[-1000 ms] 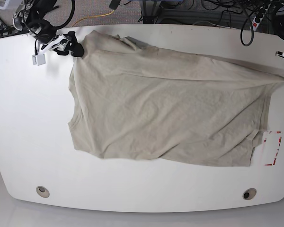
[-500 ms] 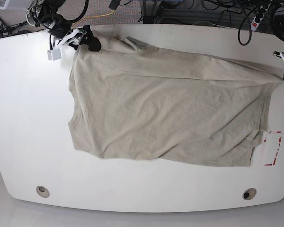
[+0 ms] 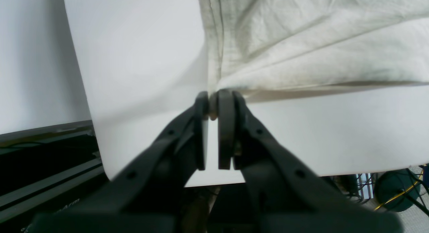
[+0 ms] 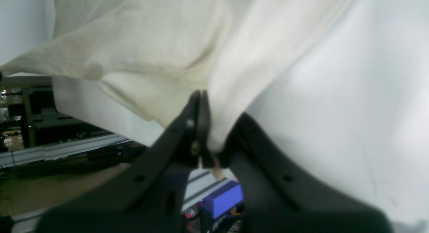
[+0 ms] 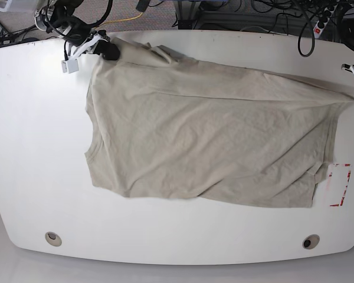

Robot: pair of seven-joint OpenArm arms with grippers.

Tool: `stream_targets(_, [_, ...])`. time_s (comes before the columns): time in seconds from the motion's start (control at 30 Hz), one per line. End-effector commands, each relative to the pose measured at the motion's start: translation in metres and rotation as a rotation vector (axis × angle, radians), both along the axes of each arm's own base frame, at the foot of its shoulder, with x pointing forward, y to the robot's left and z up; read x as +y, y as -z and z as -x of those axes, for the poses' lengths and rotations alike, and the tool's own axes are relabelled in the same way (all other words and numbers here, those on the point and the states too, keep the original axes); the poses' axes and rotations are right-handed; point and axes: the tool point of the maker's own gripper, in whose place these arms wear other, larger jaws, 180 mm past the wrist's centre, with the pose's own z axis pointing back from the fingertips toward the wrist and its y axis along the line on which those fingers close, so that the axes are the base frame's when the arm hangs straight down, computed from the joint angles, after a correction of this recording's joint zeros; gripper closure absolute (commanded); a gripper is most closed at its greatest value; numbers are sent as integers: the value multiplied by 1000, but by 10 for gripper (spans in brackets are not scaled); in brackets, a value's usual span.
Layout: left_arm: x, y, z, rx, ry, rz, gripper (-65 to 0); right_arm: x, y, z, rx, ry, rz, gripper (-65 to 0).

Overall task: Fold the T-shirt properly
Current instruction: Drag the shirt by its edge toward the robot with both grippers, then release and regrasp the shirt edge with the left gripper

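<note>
Base view: white tabletop [image 5: 35, 147] carrying the beige T-shirt [image 5: 206, 141], which lies spread and wrinkled across the middle, its far edge drawn taut between two corners, with a red-and-white marker [image 5: 340, 184] just beside its right edge. Right wrist view: right claw [image 4: 201, 102], at the shirt's far-left corner in the base view, closed on a bunched fold of the fabric. Left wrist view: left claw [image 3: 213, 104], at the tabletop's right edge, pinching the hemmed corner, jaws nearly together.
</note>
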Motion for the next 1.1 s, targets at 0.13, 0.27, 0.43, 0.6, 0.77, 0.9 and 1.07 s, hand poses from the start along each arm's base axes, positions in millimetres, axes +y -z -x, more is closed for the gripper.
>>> stream_targets(0.13, [4, -12, -4, -30, 7, -26, -36, -9, -26, 6, -62, -36, 87, 0])
stream_targets(0.27, [18, -16, 8, -28, -37, -44, -36, -10, -41, 14, -80, -70, 148, 0])
stream_targets(0.43, [28, -14, 26, 7, -71, -61, -36, -15, -43, 30, -51, -99, 186, 0])
stream_targets(0.6, [28, -8, 36, 43, -70, -62, -36, -16, -42, 41, -27, -105, 183, 0])
stream_targets(0.77, [45, -15, 54, 49, -128, -92, -36, -20, -48, 43, -41, -117, 170, 0])
stream_targets(0.9, [42, -18, 41, 16, -118, -82, -36, -21, -54, 34, -77, -121, 163, 0])
stream_targets(1.07, [30, -22, 7, -37, -75, -90, -36, -21, -57, 17, -117, -116, 166, 0])
